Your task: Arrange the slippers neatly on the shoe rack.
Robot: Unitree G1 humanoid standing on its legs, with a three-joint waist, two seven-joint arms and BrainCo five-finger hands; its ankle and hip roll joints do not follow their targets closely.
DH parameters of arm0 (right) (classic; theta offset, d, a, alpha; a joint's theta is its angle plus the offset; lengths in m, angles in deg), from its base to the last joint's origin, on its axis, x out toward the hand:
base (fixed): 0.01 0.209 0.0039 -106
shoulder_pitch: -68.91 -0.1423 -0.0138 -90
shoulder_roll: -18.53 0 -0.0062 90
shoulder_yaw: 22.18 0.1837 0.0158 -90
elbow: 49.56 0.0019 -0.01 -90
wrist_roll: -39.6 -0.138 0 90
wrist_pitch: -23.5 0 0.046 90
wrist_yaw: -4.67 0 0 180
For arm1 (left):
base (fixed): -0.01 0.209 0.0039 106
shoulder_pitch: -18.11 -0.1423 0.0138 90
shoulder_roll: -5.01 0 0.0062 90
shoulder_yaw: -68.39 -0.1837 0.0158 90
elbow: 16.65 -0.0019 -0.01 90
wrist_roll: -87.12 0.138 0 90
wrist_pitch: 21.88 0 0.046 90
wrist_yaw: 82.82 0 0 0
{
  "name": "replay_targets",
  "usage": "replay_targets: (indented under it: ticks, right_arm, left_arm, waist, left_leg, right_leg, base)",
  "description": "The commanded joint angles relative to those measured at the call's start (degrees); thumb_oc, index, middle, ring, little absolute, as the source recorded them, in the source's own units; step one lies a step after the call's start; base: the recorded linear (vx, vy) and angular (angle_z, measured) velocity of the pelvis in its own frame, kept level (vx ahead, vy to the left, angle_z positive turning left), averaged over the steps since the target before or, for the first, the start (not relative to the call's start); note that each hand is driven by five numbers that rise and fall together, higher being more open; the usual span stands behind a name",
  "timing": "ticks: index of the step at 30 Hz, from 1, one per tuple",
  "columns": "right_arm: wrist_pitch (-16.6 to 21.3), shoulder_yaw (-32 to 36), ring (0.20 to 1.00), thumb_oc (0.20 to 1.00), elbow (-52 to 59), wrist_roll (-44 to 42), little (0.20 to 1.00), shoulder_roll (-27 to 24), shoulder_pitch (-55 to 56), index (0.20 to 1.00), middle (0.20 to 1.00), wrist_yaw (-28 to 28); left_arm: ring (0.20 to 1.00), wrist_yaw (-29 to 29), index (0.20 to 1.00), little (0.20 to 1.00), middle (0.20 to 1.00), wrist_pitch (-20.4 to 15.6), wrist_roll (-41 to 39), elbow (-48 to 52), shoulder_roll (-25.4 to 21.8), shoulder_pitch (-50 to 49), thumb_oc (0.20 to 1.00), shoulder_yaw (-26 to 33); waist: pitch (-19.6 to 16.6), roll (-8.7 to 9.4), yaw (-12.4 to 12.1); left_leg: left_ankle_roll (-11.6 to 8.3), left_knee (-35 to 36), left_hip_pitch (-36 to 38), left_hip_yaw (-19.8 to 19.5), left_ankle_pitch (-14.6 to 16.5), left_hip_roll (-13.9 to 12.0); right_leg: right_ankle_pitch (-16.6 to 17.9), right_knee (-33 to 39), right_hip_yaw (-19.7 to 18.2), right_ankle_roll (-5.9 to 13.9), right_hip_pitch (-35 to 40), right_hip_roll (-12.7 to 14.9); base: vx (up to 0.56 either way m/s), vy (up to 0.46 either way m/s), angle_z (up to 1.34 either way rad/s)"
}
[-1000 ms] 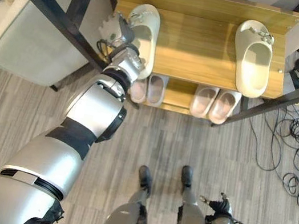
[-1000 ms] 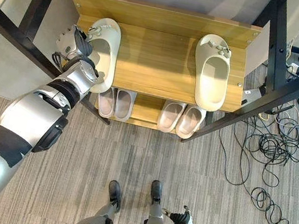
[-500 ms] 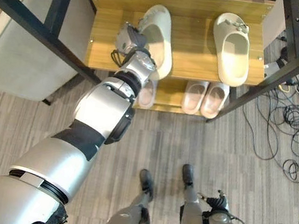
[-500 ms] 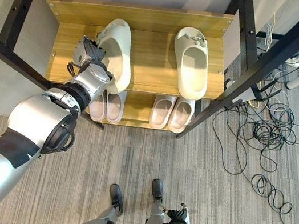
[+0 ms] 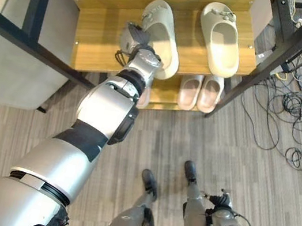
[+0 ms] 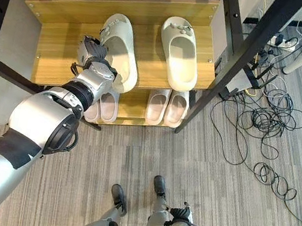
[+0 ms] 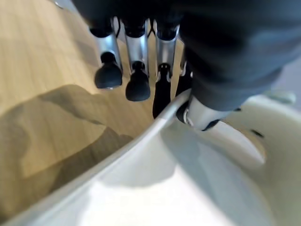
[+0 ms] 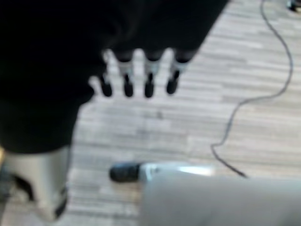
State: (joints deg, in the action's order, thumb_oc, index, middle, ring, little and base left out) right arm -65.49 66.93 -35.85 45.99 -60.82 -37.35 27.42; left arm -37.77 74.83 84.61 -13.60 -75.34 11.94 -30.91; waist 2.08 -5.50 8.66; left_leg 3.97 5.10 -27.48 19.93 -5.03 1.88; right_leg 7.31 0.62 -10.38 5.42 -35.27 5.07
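Two cream clog slippers stand on the top wooden shelf of the shoe rack (image 5: pixel 99 42). The left slipper (image 5: pixel 163 38) lies slightly slanted, close beside the right slipper (image 5: pixel 219 38). My left hand (image 5: pixel 133 38) grips the left slipper's outer side wall. In the left wrist view its fingers (image 7: pixel 136 87) run down outside the slipper's rim (image 7: pixel 141 141) and the thumb (image 7: pixel 200 113) sits inside it. My right hand (image 5: pixel 222 203) hangs low by my side, its fingers (image 8: pixel 136 80) straight over the floor.
Two pairs of pale pink slippers (image 5: pixel 200 92) sit on the lower shelf, the left pair partly behind my arm. A black frame post (image 5: pixel 278 56) crosses at the right above tangled cables (image 5: pixel 295 109). A grey cushioned seat (image 5: pixel 7 67) stands at the left.
The left slipper has slid right along the top shelf with my left hand, from the shelf's left end to near the right slipper. The camera has also shifted.
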Motion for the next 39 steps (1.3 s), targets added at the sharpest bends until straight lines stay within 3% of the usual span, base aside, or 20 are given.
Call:
replay_targets:
  ticks: [1, 10, 25, 28, 31, 39]
  right_arm:
    - [-0.41, 0.42, 1.000, 1.000, -2.16, -0.51, 1.000, -2.34, -4.18, 1.000, 1.000, 0.69]
    - [0.00, 0.09, 1.000, 1.000, -2.44, -0.33, 1.000, -2.71, -4.14, 1.000, 1.000, 0.62]
    - [0.33, 0.25, 1.000, 1.000, -4.60, -0.57, 1.000, -2.21, -4.51, 1.000, 1.000, 0.13]
    - [0.28, -0.03, 1.000, 1.000, -5.09, -0.36, 1.000, -2.15, -4.45, 1.000, 1.000, 0.16]
    - [0.20, -0.23, 1.000, 1.000, -5.77, -0.42, 1.000, -1.97, -4.34, 1.000, 1.000, 0.10]
    - [-0.25, -0.30, 1.000, 1.000, -7.15, -0.67, 1.000, -2.05, -4.56, 1.000, 1.000, -0.02]
  left_arm:
    - [0.200, -1.02, 0.200, 0.200, 0.200, -0.39, 4.42, -7.39, 3.93, 8.29, 0.200, 3.34]
    - [0.200, -0.51, 0.200, 0.200, 0.200, 0.11, 8.24, -6.30, 5.69, 8.44, 0.200, 1.99]
    - [0.200, 0.55, 0.200, 0.200, 0.200, 1.30, 7.82, -6.59, 8.71, 7.51, 0.200, 4.83]
    - [0.260, 0.49, 0.260, 0.260, 0.260, 1.20, 6.50, -6.57, 8.99, 7.35, 0.260, 6.53]
    - [0.379, 0.61, 0.379, 0.379, 0.379, 0.95, 4.47, -6.76, 9.12, 6.95, 0.379, 8.63]
    - [0.438, 1.00, 0.438, 0.438, 0.438, 0.03, -0.09, -6.56, 9.15, 5.76, 0.438, 12.80]
  waist:
    - [6.36, -3.29, 2.67]
    - [6.17, -3.57, 3.26]
    - [4.44, -4.15, 4.00]
    - [3.88, -4.29, 4.04]
    - [3.12, -4.47, 4.14]
    - [1.98, -4.79, 4.32]
  left_leg:
    - [-4.85, -0.10, 5.85, -3.62, 3.43, -1.04]
    - [-5.52, -0.10, 5.01, -3.23, 3.29, -1.86]
    - [-6.17, -0.10, 4.70, -2.38, 3.53, -2.64]
    - [-6.19, -0.10, 4.71, -2.36, 3.63, -2.63]
    - [-6.27, -0.10, 4.89, -2.33, 3.70, -2.65]
    - [-6.34, -0.10, 4.88, -2.60, 3.66, -2.69]
  right_leg:
    - [-2.77, -0.69, -3.53, -1.75, 4.98, -2.30]
    - [-2.42, -1.39, -4.05, -2.43, 3.05, -3.17]
    - [-2.16, -2.46, -4.92, -3.24, 1.14, -4.46]
    - [-2.08, -2.44, -5.04, -3.31, 0.97, -4.59]
    - [-2.00, -2.41, -5.10, -3.39, 0.99, -4.65]
    - [-1.78, -2.26, -4.98, -3.41, 0.92, -4.67]
  base:
    - [0.01, -0.067, -0.01]
    - [0.00, -0.036, -0.03]
    - [0.01, -0.016, -0.03]
    - [0.01, -0.004, 0.00]
    - [0.00, 0.000, 0.00]
    - [0.00, 0.000, 0.00]
